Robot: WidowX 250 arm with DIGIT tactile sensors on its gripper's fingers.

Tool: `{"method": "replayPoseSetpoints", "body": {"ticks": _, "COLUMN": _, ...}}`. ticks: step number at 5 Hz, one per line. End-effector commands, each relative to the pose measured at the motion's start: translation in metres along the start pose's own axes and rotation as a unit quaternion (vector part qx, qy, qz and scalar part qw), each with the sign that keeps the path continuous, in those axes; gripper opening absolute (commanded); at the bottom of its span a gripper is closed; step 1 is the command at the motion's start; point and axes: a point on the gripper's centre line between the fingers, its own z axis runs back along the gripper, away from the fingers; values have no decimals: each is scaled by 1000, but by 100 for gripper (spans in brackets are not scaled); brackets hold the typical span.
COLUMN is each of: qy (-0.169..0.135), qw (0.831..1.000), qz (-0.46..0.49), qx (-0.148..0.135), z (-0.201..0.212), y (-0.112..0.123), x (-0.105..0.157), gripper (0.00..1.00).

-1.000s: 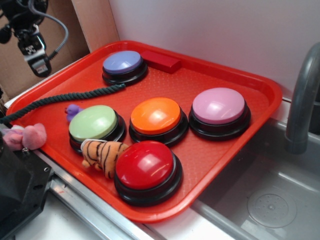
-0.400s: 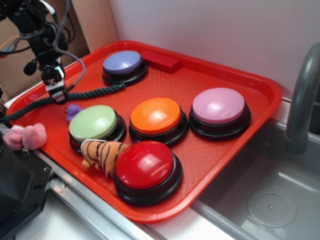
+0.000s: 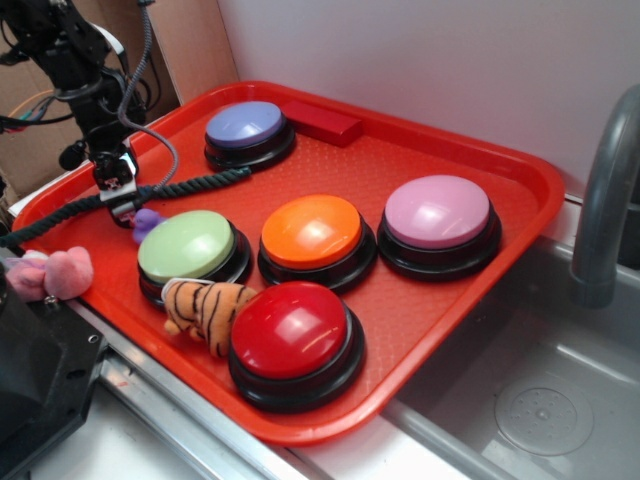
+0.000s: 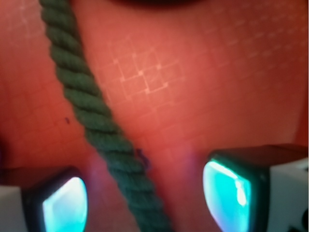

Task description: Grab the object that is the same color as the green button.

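Nearest us sits the red button [image 3: 186, 246] on the red tray [image 3: 400, 300]. Beyond it, at the tray's left, our gripper [image 4: 145, 198] (fingers spread apart) straddles the dark green twisted rope [image 4: 91, 121], not yet pinching it.

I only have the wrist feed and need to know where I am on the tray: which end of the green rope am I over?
Observer: The gripper is over the green rope near the tray's left edge, well away from the rope's end by the blue button.
Operator: Is anything close beside me?
Observer: Yes, a small purple toy lies just beside the gripper, next to the green button.
Operator: Does the rope stay on the tray?
Observer: No, it runs off the left rim toward a pink plush.
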Motion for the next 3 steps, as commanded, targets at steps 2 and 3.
{"method": "replayPoseSetpoints", "body": {"ticks": 2, "qy": 4, "qw": 1000, "qz": 2, "qx": 11, "z": -4, "y": 7, "x": 12, "gripper": 0}}
{"method": "replayPoseSetpoints", "body": {"ticks": 3, "qy": 5, "qw": 1000, "qz": 3, "qx": 10, "z": -3, "y": 7, "x": 11, "gripper": 0}}
